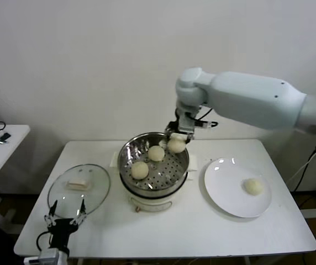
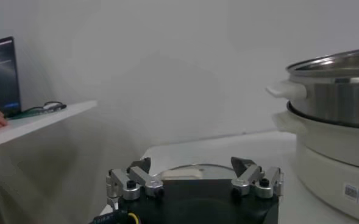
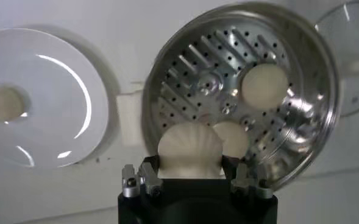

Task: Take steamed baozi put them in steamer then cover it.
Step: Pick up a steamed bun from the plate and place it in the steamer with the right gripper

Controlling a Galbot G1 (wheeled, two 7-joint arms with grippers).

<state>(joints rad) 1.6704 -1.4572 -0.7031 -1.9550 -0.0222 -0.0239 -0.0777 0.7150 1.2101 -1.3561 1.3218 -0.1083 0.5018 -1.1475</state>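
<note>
- Over the far rim of the steamer (image 1: 153, 165), at about two o'clock, the right tool (image 1: 177, 144) hung with its fingers clamped on a baozi (image 3: 190, 152), holding it above the perforated floor, presumably so it could be set down in the free space.
- Two more baozi sat inside the basket, one (image 1: 156, 153) near twelve o'clock and one (image 1: 140, 169) toward eight o'clock, well apart, which left room on the held bun's side.
- A last baozi (image 1: 253, 186) waited on the white plate (image 1: 224, 196) at three o'clock of the steamer.
- At nine o'clock the glass cover (image 1: 79, 187) lay flat on the counter (image 1: 202, 232), apparently kept aside until all buns were in.
- Beside the cover's near edge the left tool (image 1: 66, 216) sat idle, fingers spread apart and empty.
</note>
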